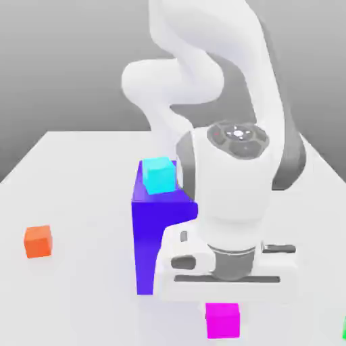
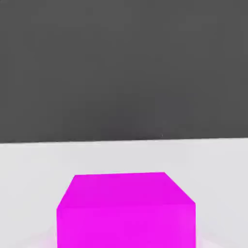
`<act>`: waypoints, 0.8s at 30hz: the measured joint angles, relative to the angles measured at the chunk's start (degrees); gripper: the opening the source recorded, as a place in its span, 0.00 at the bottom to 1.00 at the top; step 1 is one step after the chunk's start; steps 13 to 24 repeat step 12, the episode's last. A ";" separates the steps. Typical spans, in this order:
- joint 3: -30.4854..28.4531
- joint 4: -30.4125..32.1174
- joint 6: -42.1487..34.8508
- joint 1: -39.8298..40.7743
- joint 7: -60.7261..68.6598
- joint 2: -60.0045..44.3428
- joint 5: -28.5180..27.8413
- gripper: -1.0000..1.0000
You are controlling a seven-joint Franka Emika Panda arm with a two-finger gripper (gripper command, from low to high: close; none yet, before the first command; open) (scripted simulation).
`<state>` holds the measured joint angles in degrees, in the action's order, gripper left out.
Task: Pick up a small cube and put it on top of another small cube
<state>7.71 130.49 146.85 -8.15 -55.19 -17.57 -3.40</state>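
The white desk [image 1: 81, 297] runs from the near edge of the exterior view to a straight far edge, with grey beyond it. The white and grey arm [image 1: 226, 169] comes in from above, bends on the far side and hangs down right of the middle, the hand low and near. The blue block [image 1: 160, 233] stands upright on the desk, left of the hand, which hides part of its right side. The pincer [image 1: 222, 320] points down at the near side, closed on the pink cube [image 1: 223, 321], one side of the cube to each finger, so it is shut only as far as the cube lets it. That cube is right under the hand, nearer than the block and a little to its right; whether it touches the desk I cannot tell. In the hand view its top and one side face the camera, plain pink all over. The cyan cube [image 1: 159, 175] sits on top of the block, slightly turned. The orange cube [image 1: 38, 241] lies on the desk well to the left, apart from everything. A green piece [image 1: 344, 328] is cut off at the near right edge of the exterior view.
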 joint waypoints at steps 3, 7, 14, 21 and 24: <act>3.23 -2.07 -0.71 -4.85 -0.03 -1.16 -2.12 0.00; 4.66 -6.38 1.48 -10.97 -1.08 -7.69 -6.33 1.00; 4.78 -7.52 2.04 -12.40 -1.34 -9.45 -7.38 1.00; 4.78 -7.52 2.04 -12.40 -1.34 -9.45 -7.38 1.00; 4.78 -7.52 2.04 -12.40 -1.34 -9.45 -7.38 1.00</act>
